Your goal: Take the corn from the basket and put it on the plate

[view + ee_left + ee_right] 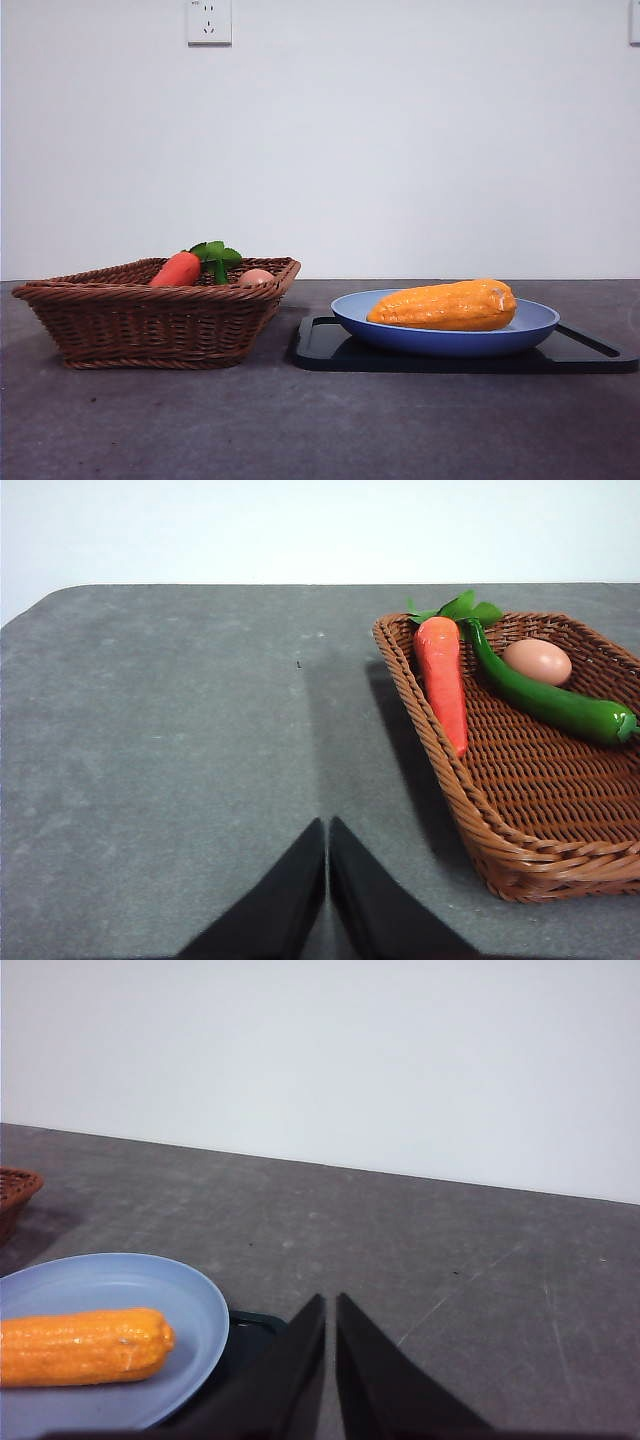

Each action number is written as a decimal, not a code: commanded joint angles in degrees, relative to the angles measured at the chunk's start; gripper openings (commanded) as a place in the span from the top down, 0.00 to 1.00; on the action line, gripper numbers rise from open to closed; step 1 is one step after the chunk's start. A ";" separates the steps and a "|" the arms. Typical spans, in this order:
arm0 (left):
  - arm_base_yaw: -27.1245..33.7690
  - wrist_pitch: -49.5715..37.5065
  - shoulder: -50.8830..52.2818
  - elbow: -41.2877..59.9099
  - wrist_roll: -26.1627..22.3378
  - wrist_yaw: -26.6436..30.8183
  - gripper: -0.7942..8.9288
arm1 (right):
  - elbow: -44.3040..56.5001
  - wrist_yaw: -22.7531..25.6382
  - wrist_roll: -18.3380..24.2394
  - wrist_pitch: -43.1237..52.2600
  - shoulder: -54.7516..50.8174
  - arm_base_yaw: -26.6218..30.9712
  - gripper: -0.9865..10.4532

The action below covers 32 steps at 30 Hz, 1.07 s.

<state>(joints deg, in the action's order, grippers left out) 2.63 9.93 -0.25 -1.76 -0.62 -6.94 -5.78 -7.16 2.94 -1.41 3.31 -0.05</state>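
The orange-yellow corn [445,305] lies on its side in the light blue plate [360,312], right of the wicker basket [150,320]. In the right wrist view the corn [80,1347] rests on the plate [150,1285], and my right gripper [330,1305] is shut and empty, off to the plate's side above the table. My left gripper [327,830] is shut and empty over bare table beside the basket [440,750]. Neither arm shows in the front view.
The plate stands on a flat black tray [320,345]. In the basket lie a red-orange carrot [442,680] with green leaves, a green pepper [545,700] and a tan egg-like ball [537,661]. A white wall with a socket [209,21] stands behind the grey table.
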 commanded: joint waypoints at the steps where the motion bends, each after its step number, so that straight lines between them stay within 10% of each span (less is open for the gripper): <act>1: 0.13 0.24 0.09 1.60 0.24 -0.09 0.91 | 1.86 1.44 -1.53 0.57 -1.49 -0.20 0.91; 32: 0.13 0.24 0.09 1.60 0.24 -0.09 0.91 | 5.25 1.64 -4.00 -7.63 -3.10 -0.20 0.91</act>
<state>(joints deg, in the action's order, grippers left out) 2.63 9.93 -0.25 -1.76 -0.60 -6.94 -0.89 -5.76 -0.43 -9.23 0.36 -0.08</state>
